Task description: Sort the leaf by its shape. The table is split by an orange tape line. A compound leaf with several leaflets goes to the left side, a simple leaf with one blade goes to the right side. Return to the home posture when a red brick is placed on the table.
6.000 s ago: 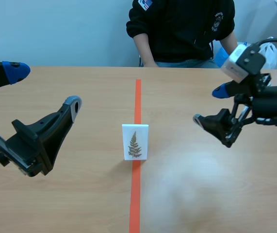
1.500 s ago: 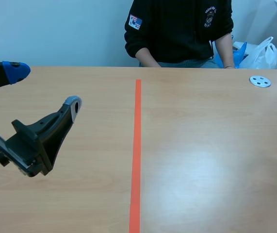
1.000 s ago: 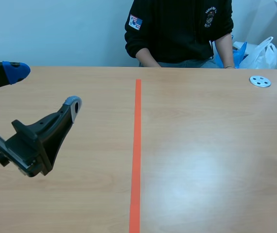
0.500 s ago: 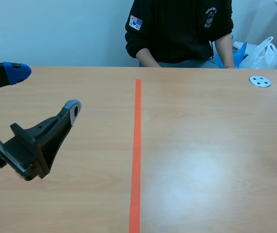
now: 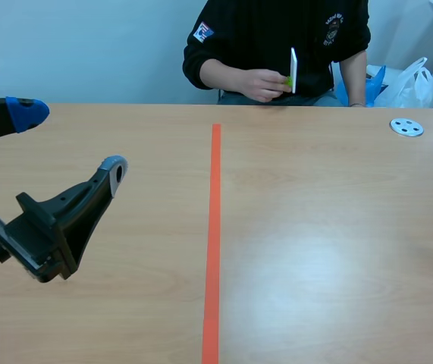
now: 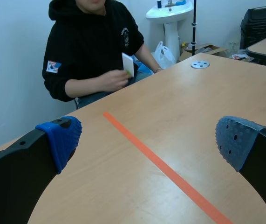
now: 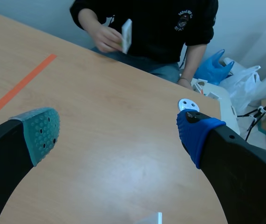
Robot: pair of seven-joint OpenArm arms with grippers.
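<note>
The leaf card (image 5: 293, 70) is off the worktop (image 5: 330, 227), held upright and edge-on in a person's hand (image 5: 261, 83) just right of the orange tape line's (image 5: 214, 227) far end. The left gripper (image 5: 70, 138) and right gripper (image 7: 119, 133) hang well short of it, fingers spread and empty. I cannot tell which arm is nearer.

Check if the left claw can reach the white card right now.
Probably not: the white card is held upright in the person's hand at the far edge of the table; the left claw hangs open well short.

One person (image 5: 277, 30) holds one white card (image 5: 293, 68); one grey disc (image 5: 406, 127) lies on one table (image 5: 337, 227).
</note>
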